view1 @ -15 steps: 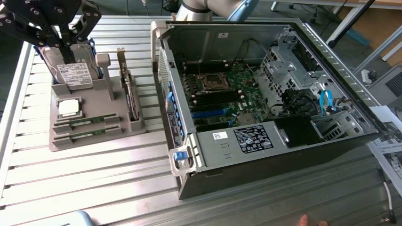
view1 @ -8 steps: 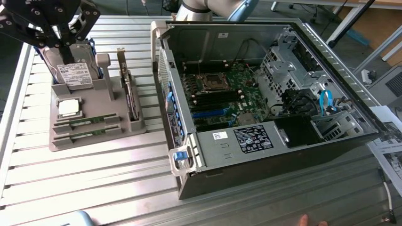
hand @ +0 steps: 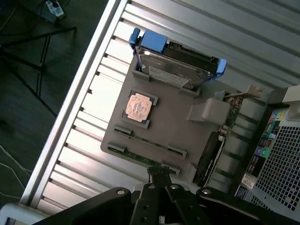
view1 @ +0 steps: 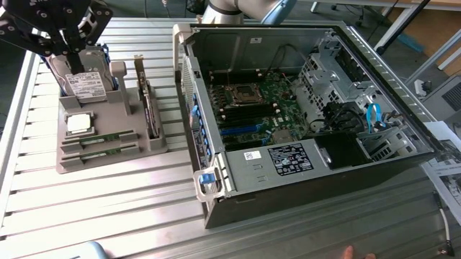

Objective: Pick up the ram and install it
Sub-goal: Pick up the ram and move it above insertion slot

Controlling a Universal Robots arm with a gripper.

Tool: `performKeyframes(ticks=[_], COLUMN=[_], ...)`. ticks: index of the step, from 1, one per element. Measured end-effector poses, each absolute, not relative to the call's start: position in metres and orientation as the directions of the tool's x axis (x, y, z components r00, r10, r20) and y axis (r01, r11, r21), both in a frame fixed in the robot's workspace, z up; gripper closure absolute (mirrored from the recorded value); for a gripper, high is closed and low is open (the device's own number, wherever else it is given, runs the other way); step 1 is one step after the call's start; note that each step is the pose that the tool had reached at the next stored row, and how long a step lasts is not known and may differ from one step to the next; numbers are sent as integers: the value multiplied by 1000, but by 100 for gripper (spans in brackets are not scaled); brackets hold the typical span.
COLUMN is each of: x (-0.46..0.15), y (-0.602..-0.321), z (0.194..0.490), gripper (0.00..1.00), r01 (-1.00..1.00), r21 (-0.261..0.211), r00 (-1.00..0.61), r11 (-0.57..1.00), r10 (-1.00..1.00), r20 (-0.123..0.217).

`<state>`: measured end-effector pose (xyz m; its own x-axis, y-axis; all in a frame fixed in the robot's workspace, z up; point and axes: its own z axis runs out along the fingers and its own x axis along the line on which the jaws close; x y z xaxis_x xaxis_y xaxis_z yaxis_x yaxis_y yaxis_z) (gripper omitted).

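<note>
Two ram strips, thin and green, lie in slots at the near end of a grey holder [view1: 108,156]: one ram strip [view1: 98,139] [hand: 149,142] and a second [view1: 96,152] [hand: 138,158] beside it. My gripper [view1: 73,63] hangs high over the holder at the exterior view's left, in line with the hard drive. Its fingers are shut together with nothing between them. In the wrist view the shut gripper [hand: 161,174] points down toward the end of the holder where the strips lie, well above them.
The holder also carries a hard drive [view1: 86,81] [hand: 176,68], a square processor [view1: 79,123] [hand: 138,106] and a dark expansion card [view1: 148,102] [hand: 211,150]. An open computer case [view1: 245,162] with its motherboard [view1: 249,110] lies at the exterior view's right. A person's fingertips [view1: 353,252] show at the near edge.
</note>
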<state>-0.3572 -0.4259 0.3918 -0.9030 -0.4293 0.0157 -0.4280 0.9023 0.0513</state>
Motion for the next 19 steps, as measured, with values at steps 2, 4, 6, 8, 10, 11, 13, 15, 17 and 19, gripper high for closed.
performKeyframes(ticks=[2, 4, 6, 8, 10, 11, 13, 15, 17, 19], x=[-357, -357, -357, -357, -357, -357, -357, -357, -357, -357], y=[-426, -426, -426, -426, -426, -426, -426, -426, -426, -426], z=[392, 392, 392, 392, 392, 392, 392, 392, 392, 392], gripper=[89, 89, 89, 89, 89, 89, 89, 89, 89, 89], r01=[-453, -478, -503, -528, -559, -571, -602, -629, -653, -675], r21=[53, 54, 56, 58, 61, 63, 66, 69, 72, 75], r00=[-891, -877, -863, -847, -827, -819, -795, -774, -753, -733], r11=[890, 877, 862, 847, 827, 819, 795, 774, 754, 734], r10=[-454, -480, -505, -530, -561, -573, -605, -632, -656, -678], r20=[19, 22, 25, 29, 33, 35, 40, 44, 47, 51])
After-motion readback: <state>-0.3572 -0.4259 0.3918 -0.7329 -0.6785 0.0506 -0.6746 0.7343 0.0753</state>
